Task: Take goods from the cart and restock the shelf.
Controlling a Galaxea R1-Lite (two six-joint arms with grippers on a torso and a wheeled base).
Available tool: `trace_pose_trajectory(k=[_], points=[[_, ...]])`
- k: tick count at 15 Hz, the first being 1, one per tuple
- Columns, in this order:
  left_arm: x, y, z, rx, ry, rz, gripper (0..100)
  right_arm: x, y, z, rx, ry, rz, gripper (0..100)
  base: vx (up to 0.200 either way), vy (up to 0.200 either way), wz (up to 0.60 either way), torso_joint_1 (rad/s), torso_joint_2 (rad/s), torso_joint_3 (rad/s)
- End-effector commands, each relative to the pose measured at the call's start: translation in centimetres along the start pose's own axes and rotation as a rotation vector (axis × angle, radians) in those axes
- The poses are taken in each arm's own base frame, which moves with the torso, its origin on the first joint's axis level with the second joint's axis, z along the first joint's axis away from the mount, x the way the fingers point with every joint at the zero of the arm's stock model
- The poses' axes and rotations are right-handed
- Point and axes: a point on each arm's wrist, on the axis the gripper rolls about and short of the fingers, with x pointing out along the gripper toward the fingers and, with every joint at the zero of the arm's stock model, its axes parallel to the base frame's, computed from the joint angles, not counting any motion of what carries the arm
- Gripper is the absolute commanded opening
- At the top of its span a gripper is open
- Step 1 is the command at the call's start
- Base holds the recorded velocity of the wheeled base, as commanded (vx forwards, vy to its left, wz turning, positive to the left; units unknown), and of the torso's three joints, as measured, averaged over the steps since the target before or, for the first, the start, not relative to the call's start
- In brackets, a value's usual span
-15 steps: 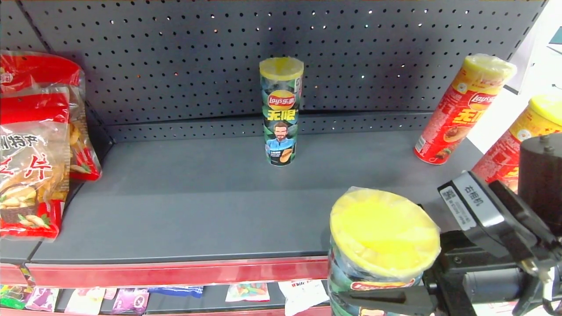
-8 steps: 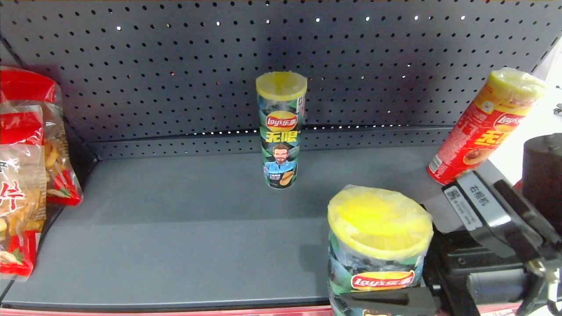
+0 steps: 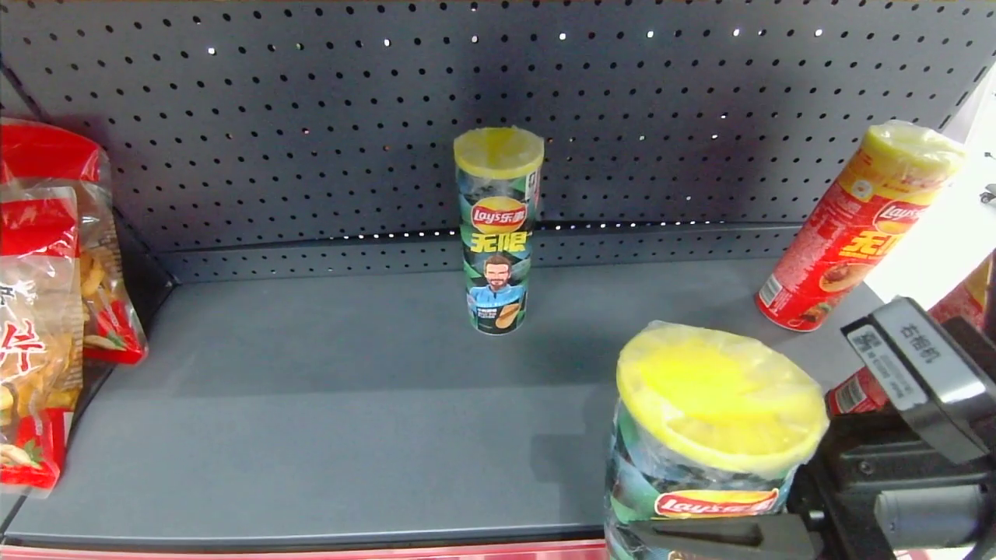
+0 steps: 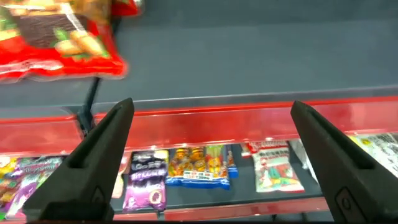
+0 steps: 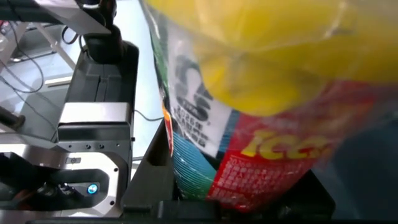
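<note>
My right gripper (image 3: 700, 537) is shut on a green chip can with a yellow lid (image 3: 716, 420), held upright at the shelf's front right edge. In the right wrist view the same can (image 5: 249, 106) sits close up between the jaws. A matching green can (image 3: 498, 229) stands upright at the back middle of the grey shelf (image 3: 350, 420). My left gripper (image 4: 214, 162) is open and holds nothing, facing the shelf's red front rail (image 4: 205, 118).
Two red chip cans stand at the shelf's right, one (image 3: 856, 225) at the back and one (image 3: 864, 389) half hidden behind my right arm. Red snack bags (image 3: 47, 311) crowd the left end. Small packets (image 4: 199, 168) lie on the lower shelf.
The head view shifted early on and then held. Since then my right gripper has carried the green can a little to the right and nearer the camera.
</note>
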Motion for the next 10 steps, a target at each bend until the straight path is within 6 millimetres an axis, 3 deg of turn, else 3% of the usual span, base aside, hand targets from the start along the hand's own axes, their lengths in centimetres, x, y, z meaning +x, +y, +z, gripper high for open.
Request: trace_pose_trajectory(k=[1, 2, 4, 5, 7, 9, 10], points=[[0.0, 0.0, 0.0, 0.02, -0.002, -0.013, 100, -0.8, 0.5, 0.3, -0.002, -0.014, -0.013, 0, 0.0, 0.0, 0.0, 0.0, 0.0, 0.0], [-0.8, -0.1, 4.0, 0.106, -0.129, -0.063, 100, -0.9, 0.8, -0.3, 0.008, -0.002, -0.011, 0, 0.0, 0.0, 0.0, 0.0, 0.0, 0.0], [0.4, 0.2, 11.3, 0.095, -0.174, -0.14, 100, -1.0, 0.9, -0.2, 0.007, -0.005, -0.011, 0, 0.0, 0.0, 0.0, 0.0, 0.0, 0.0], [1.3, 0.3, 13.6, 0.098, -0.165, -0.178, 100, -1.1, 0.9, 0.0, 0.0, -0.011, -0.01, 0, 0.0, 0.0, 0.0, 0.0, 0.0, 0.0], [3.3, 0.1, 15.7, 0.14, -0.131, -0.202, 100, -1.1, 0.9, 0.2, -0.002, -0.017, -0.014, 0, 0.0, 0.0, 0.0, 0.0, 0.0, 0.0], [8.5, -0.7, 18.5, 0.255, -0.051, -0.396, 100, -1.0, 0.4, 1.7, -0.022, -0.054, -0.031, 0, 0.0, 0.0, 0.0, 0.0, 0.0, 0.0], [10.8, -1.0, 18.2, 0.286, -0.006, -0.468, 100, -0.8, 0.4, 2.5, -0.034, -0.07, -0.033, 0, 0.0, 0.0, 0.0, 0.0, 0.0, 0.0]])
